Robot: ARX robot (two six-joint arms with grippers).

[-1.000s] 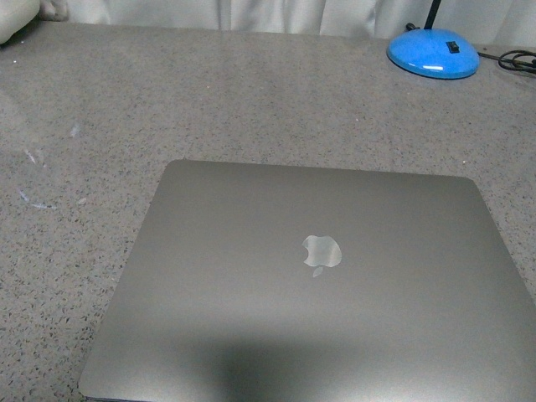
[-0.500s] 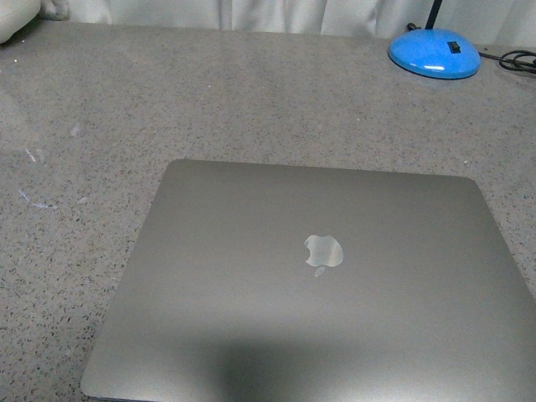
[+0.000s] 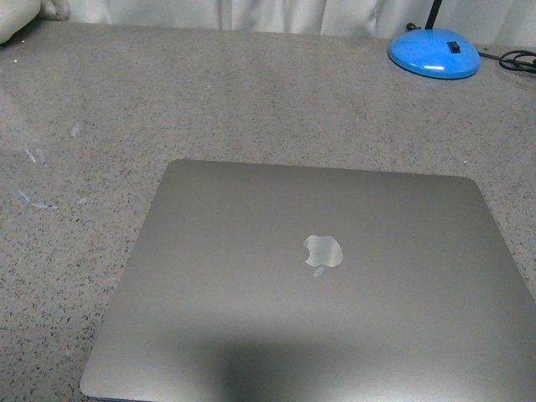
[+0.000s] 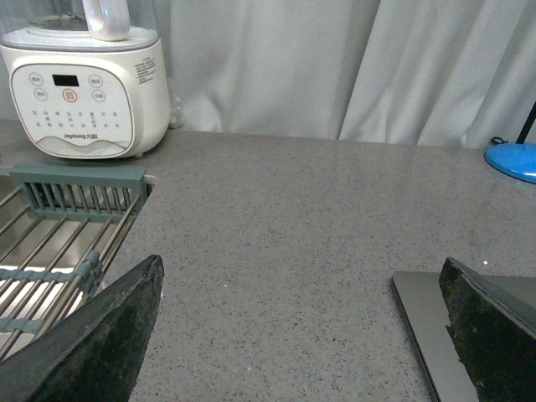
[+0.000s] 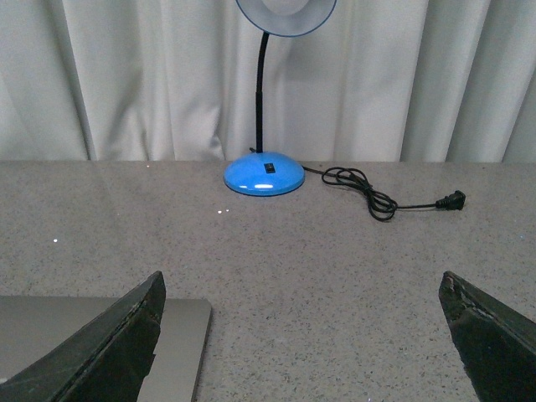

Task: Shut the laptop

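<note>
The laptop [image 3: 310, 285] lies shut and flat on the grey speckled counter, lid up, with its pale apple logo [image 3: 323, 251] showing. Neither arm shows in the front view. In the left wrist view my left gripper [image 4: 301, 335] is open and empty above bare counter, and a corner of the laptop [image 4: 423, 318] lies beside one finger. In the right wrist view my right gripper [image 5: 301, 335] is open and empty, with a corner of the laptop [image 5: 180, 335] next to one finger. Neither gripper touches the laptop.
A blue desk lamp [image 3: 433, 52] stands at the back right, also in the right wrist view [image 5: 264, 174], with its black cord [image 5: 377, 197] trailing on the counter. A white cooker [image 4: 84, 92] and a metal dish rack [image 4: 59, 243] stand on the left. White curtains hang behind.
</note>
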